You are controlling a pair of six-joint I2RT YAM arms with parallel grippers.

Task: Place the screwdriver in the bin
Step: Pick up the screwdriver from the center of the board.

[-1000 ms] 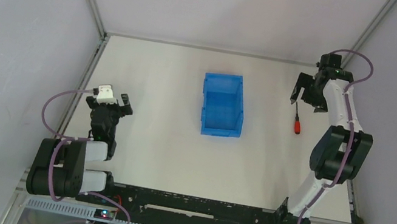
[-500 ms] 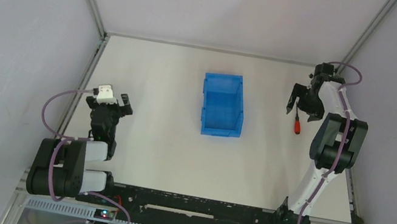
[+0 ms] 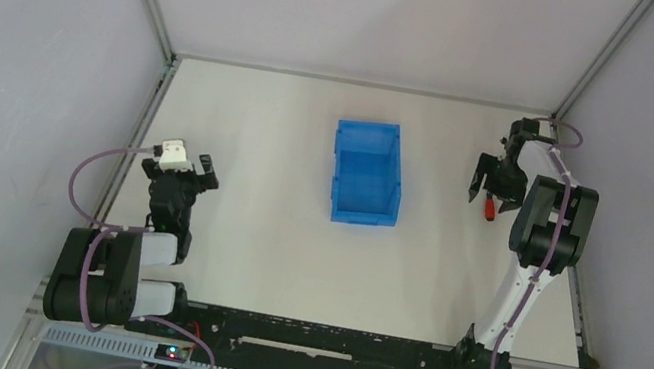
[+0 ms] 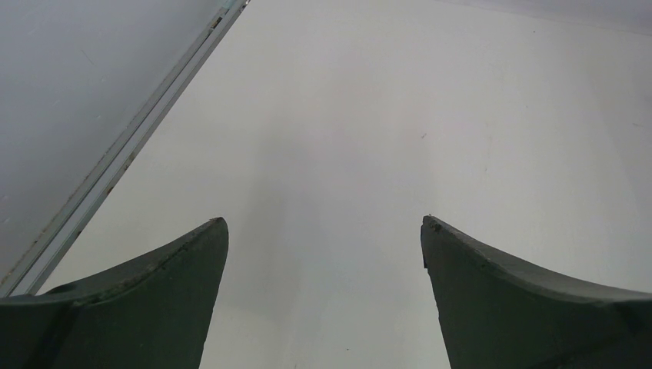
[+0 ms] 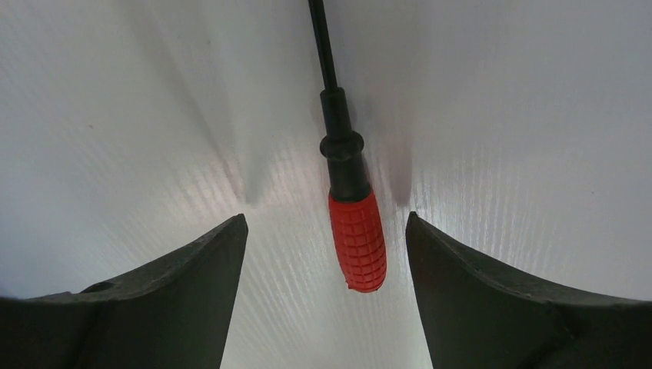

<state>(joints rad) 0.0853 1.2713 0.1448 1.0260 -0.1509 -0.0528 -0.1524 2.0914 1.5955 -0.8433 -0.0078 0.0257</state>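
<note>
Right gripper (image 3: 491,187) hangs low over the table (image 3: 247,211) in the overhead view, jaws apart. The red handle of the screwdriver (image 3: 491,210) pokes out just on its near side. The bin (image 3: 336,161) sits well apart on that gripper's left. The left gripper (image 3: 184,170) rests wide open by its own base, holding nothing.

From the left wrist, only table surface shows between the spread fingers.

From the right wrist, the open fingers straddle the screwdriver, which lies flat on the table with a gap on either side. Its black shaft points ahead, and it is not gripped.
</note>
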